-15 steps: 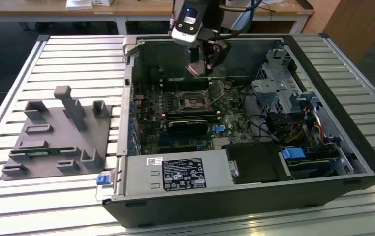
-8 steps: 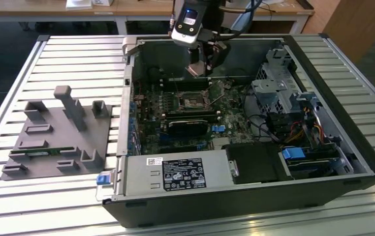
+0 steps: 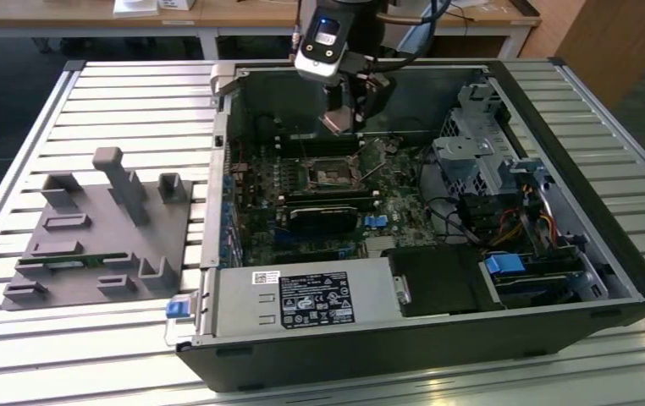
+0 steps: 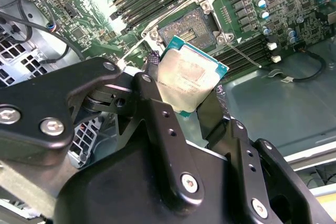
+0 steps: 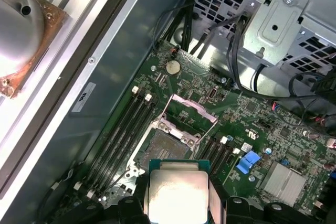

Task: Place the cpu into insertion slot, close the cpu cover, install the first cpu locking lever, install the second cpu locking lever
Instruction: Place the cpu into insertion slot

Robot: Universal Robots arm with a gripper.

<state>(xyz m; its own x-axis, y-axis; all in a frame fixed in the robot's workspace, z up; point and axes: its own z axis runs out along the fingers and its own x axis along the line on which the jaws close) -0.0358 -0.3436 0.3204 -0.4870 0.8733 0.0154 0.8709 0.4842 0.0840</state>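
Note:
My gripper [image 3: 343,118] hangs inside the open computer case, shut on the cpu [image 4: 191,77], a flat square chip with a silvery top and green edge. Black fingers [image 4: 157,108] clamp two opposite sides of the chip. Just beyond the chip in both wrist views lies the insertion slot [image 5: 167,149], a square socket with a dark pin-grid centre [image 4: 191,30]. In the exterior view the slot [image 3: 331,175] sits on the motherboard below and in front of the gripper. The cpu cover [image 5: 190,109], a thin metal frame, stands swung open at the slot's right side.
Long black memory slots [image 5: 123,129] flank the socket on both sides. A metal drive cage with cables [image 3: 475,152] fills the case's side at the exterior view's right. A power supply [image 3: 300,300] sits at the front. A grey fixture [image 3: 96,237] stands outside the case at the exterior view's left.

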